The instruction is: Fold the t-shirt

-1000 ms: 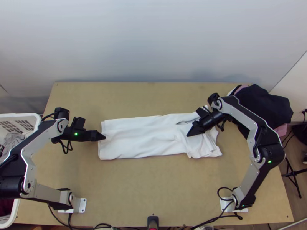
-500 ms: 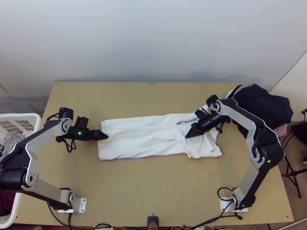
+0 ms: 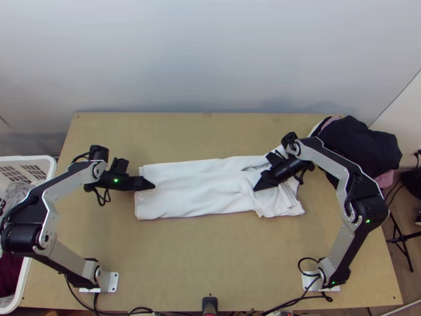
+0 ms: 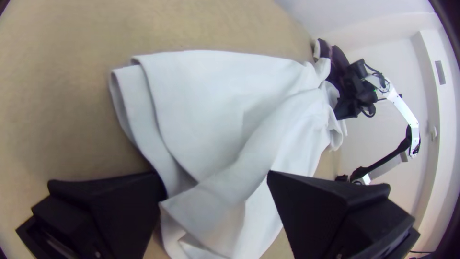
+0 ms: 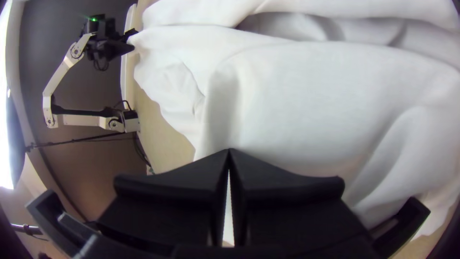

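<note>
Across mid-frame, apparently down to crosswise folds on strip-shaped white cloth t-shirt (image 3: pixel 200 187).
Spread fingers on black left gripper (image 4: pixel 218 184); pressed together on black right gripper (image 5: pixel 229 150).

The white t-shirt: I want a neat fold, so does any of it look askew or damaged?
Yes, askew: the t-shirt lies as a long, fairly straight strip, but its right end in the top view, by the right gripper, is bunched and uneven, with loose folds sticking out. I see no damage.
</note>
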Motion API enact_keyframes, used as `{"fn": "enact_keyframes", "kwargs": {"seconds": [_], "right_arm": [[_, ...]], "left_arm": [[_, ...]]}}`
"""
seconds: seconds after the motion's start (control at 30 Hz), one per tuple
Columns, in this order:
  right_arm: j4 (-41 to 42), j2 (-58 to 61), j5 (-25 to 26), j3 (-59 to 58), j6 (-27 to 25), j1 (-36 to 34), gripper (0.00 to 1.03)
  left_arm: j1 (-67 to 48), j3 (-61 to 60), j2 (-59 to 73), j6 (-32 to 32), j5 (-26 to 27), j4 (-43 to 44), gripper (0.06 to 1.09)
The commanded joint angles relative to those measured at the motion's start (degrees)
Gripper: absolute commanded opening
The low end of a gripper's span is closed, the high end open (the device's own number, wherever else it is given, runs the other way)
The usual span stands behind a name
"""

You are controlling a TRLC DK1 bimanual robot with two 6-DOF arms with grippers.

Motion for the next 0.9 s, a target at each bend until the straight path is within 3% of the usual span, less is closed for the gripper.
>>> {"fn": "enact_keyframes", "kwargs": {"seconds": [0.0,0.07,0.13,0.27,0.4,0.47,0.87], "right_arm": [[3.01,1.55,0.12,-1.02,1.01,0.01,0.03],[3.27,2.08,0.03,-0.93,1.01,0.10,0.03],[3.54,2.43,0.03,-0.58,1.19,0.01,0.03],[3.54,3.66,0.12,0.92,1.19,-0.52,0.03],[3.54,5.50,0.12,3.55,1.45,-0.78,0.03],[3.54,6.74,0.21,5.05,2.16,-0.60,0.03],[4.85,9.28,2.14,6.89,4.70,-0.34,0.03]], "left_arm": [[-3.49,1.99,5.51,0.39,2.17,-1.22,0.92],[-4.20,3.30,7.09,0.39,4.63,-2.19,0.83],[-4.37,4.10,8.06,0.48,7.01,-2.62,0.64],[-4.20,4.10,8.32,0.92,6.83,-2.27,0.34],[-2.70,3.22,5.77,0.92,6.92,-1.48,0.21],[-1.82,3.30,4.45,0.22,6.92,-1.48,0.09],[-3.32,8.14,-0.64,-3.65,8.59,-6.05,0.09]]}}
